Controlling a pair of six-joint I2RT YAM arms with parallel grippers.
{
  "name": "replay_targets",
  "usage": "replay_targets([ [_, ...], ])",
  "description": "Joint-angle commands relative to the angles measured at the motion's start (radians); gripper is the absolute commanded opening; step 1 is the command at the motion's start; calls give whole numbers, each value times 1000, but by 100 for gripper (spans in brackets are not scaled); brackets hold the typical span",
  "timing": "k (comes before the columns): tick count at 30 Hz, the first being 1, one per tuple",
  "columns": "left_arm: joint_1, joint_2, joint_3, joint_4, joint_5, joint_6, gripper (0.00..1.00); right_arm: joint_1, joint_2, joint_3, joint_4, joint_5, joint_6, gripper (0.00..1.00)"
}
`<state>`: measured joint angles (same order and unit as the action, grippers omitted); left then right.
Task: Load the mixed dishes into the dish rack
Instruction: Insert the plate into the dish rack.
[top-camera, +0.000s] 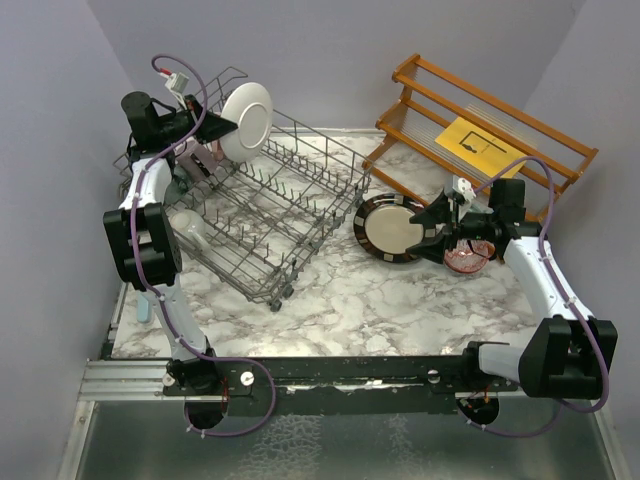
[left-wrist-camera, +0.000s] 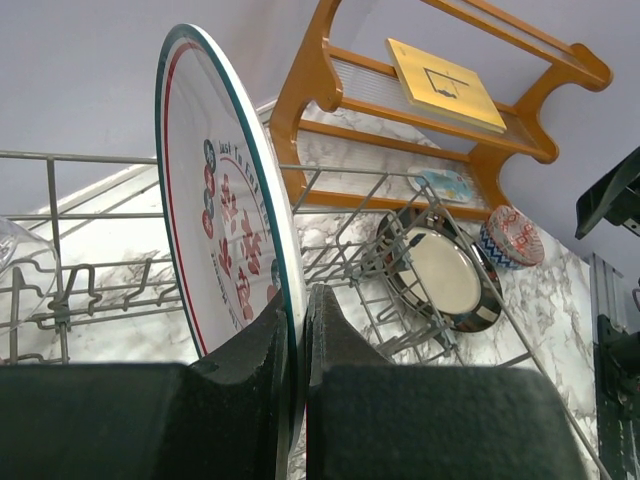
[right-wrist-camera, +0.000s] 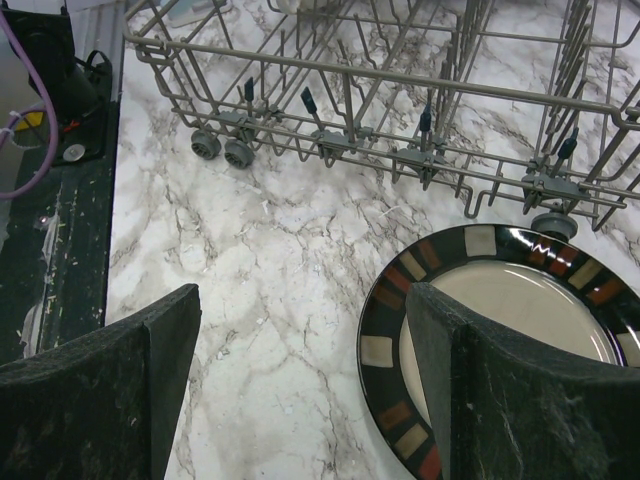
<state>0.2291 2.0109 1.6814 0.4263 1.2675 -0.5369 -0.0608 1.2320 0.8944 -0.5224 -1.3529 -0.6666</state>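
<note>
Top external view, from the left: the left gripper (top-camera: 215, 125) is clamped on the rim of a white plate (top-camera: 247, 120), holding it on edge over the far left corner of the dish rack (top-camera: 270, 210). A clear glass (top-camera: 190, 228) lies in the rack below and nearer than that hand. In the left wrist view both fingers (left-wrist-camera: 250, 380) press together on the plate's teal edge. Its printed face is turned to the hand's left, and rack wires run behind it. Beyond the fingertips to the right stands the wooden shelf (left-wrist-camera: 320, 90) with a yellow sheet (left-wrist-camera: 445, 85) on it. Further right, the right gripper (top-camera: 430, 225) sits well above the marble table (top-camera: 340, 300) with its jaws spread wide. The black-rimmed plate (top-camera: 390, 228) lies just ahead of it, beside a rack wheel. In the right wrist view one finger (right-wrist-camera: 520, 390) overlaps the plate's rim, the other stands well apart over bare marble; the first does not touch the plate. A patterned bowl (top-camera: 468, 258) sits just behind this hand.
</note>
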Motion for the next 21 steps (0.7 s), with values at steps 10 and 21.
replay_targets([
  [10, 3, -7, -34, 219, 99, -111, 0, -7, -7, -9, 15, -22, -11, 83],
  [21, -5, 36, -44, 262, 114, -146, 0, -7, -4, -8, 15, -22, -11, 83],
])
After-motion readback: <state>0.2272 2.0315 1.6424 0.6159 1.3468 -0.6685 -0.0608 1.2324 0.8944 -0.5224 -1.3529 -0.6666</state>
